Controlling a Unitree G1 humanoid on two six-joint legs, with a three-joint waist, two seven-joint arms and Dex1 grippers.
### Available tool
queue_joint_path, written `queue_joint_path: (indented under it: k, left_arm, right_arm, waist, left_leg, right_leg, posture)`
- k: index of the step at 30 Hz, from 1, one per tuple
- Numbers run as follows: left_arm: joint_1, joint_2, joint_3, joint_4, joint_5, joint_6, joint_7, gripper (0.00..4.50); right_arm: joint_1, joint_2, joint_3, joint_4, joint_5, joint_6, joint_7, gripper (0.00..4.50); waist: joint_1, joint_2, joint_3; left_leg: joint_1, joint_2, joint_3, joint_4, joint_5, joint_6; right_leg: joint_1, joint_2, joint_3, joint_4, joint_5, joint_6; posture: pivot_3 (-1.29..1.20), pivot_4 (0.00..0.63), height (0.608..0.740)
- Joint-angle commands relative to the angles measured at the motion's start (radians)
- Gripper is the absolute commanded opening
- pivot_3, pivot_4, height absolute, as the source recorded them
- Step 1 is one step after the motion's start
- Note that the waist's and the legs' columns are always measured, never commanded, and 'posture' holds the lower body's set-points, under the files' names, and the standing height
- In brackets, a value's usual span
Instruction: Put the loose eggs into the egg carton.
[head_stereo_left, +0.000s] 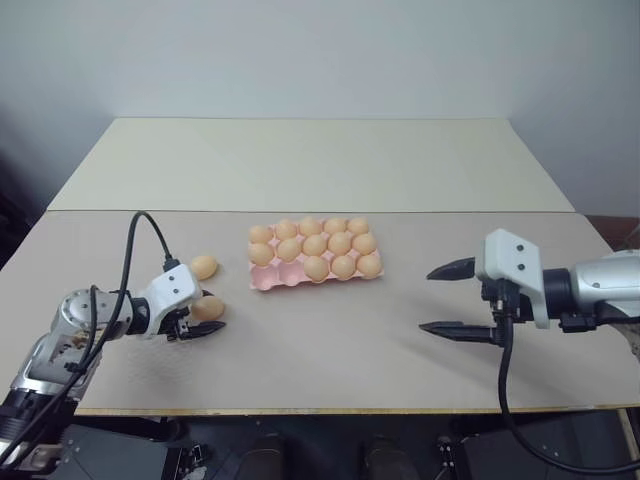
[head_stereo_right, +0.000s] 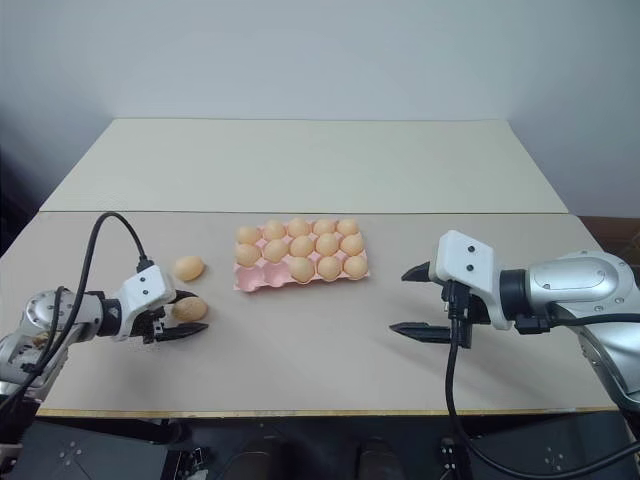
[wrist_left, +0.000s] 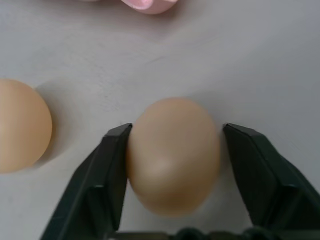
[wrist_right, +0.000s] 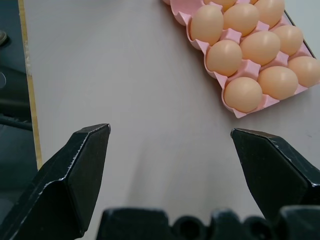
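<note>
A: Left gripper (wrist_left: 172, 150) clamped on a loose egg (wrist_left: 172, 155), fingers on its two sides, long axis along them. Pink egg carton (head_stereo_left: 262, 281) lies ahead and to the right; its empty near-left cups face it.

B: Second egg (head_stereo_left: 204, 267)?

A: Just left of carton, on table. Right gripper (head_stereo_left: 450, 298) spread wide, right of carton (farther off). No writing legible.

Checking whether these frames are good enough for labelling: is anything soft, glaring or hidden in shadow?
Left eye view: even, soft light, faint shadows under the egg carton, no glare. Left wrist view: the egg between the left claw fingers looks soft at close range. Right wrist view: the right claw fingers loom large; carton eggs stay clear.
</note>
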Motion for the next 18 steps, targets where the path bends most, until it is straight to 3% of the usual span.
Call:
queue_joint_path:
  k: [1,6,12,18]
  left_arm:
    - [-0.001,-0.007,0.015,0.009,0.004,-0.015,0.022,2.23]
    - [-0.004,-0.058,0.091,-0.021,-0.104,-0.044,-0.001,2.23]
    - [-0.086,-0.149,0.221,-0.057,-0.398,0.029,-0.090,2.23]
    - [-0.210,-0.227,0.153,0.034,-0.397,0.010,-0.114,2.23]
  right_arm:
    - [-0.007,-0.005,-0.034,-0.022,0.006,0.002,-0.020,4.50]
    - [-0.009,0.006,-0.028,-0.028,0.008,0.001,-0.046,4.50]
    - [0.007,0.028,-0.036,-0.054,0.009,0.006,-0.099,4.50]
    - [0.030,0.062,-0.042,-0.104,0.013,0.022,-0.174,4.50]
  waist:
    - [-0.001,0.000,0.000]
    - [0.000,0.000,0.000]
    - [0.003,0.000,0.000]
    - [0.006,0.000,0.000]
  left_leg:
    - [0.000,0.000,0.000,0.000,0.000,0.000]
    - [-0.001,0.000,0.000,0.000,0.000,0.000]
    - [-0.004,0.001,-0.002,0.002,0.000,0.000]
    - [-0.004,-0.001,-0.003,0.004,0.000,0.000]
  right_leg:
    - [0.000,0.000,0.000,0.000,0.000,0.000]
    - [0.000,0.000,0.000,-0.001,0.000,0.000]
    - [-0.002,-0.001,-0.002,0.000,0.000,0.000]
    - [0.000,0.000,-0.003,0.000,0.000,0.001]
  posture:
    - [0.00,0.150,0.740]
    - [0.00,0.150,0.740]
    - [0.00,0.150,0.740]
    - [0.00,0.150,0.740]
